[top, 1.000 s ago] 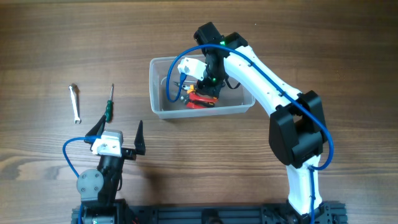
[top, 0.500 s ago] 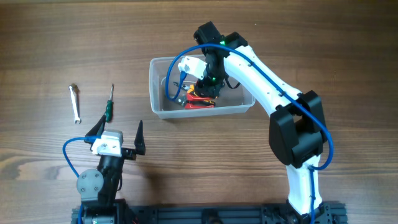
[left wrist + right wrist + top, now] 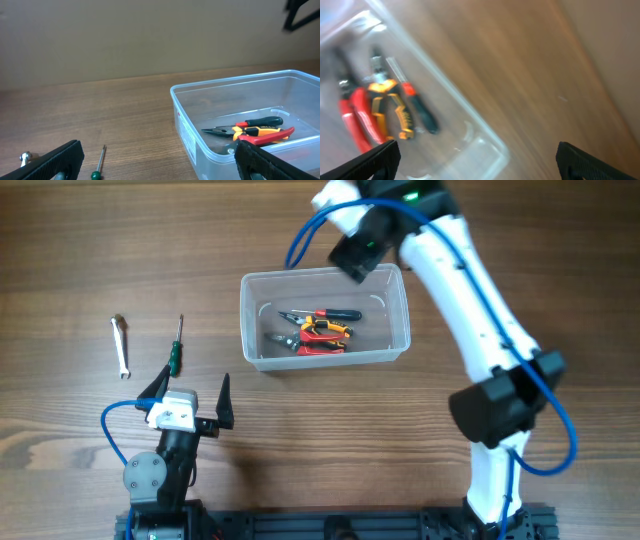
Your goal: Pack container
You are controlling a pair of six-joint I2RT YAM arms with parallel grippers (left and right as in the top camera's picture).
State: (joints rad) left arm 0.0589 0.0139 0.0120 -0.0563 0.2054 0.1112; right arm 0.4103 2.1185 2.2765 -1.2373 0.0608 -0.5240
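right end effector (image 3: 358, 256) has lifted clear of the container (image 3: 244, 320), spread, pliers (image 3: 322, 332) left inside; screwdriver (image 3: 176, 350) and wrench (image 3: 120, 346) await; left end effector (image 3: 195, 377) spread.

Right wrist view is blurred throughout. I can't read clean edges on the clear plastic rectangular bin (image 3: 485, 145). The hand tools with red, orange and black grips (image 3: 380, 112) run together, and their ends are indistinct. The bin's left part leaves the frame.

Overhead, the right gripper (image 3: 357, 252) is only a dark shape below the white arm (image 3: 470, 300), jaws unreadable there.

In the left wrist view the bin's right end is cut off. The green-handled screwdriver (image 3: 100, 162) is cropped at the bottom edge. The small silver wrench (image 3: 24, 158) shows only its tip.
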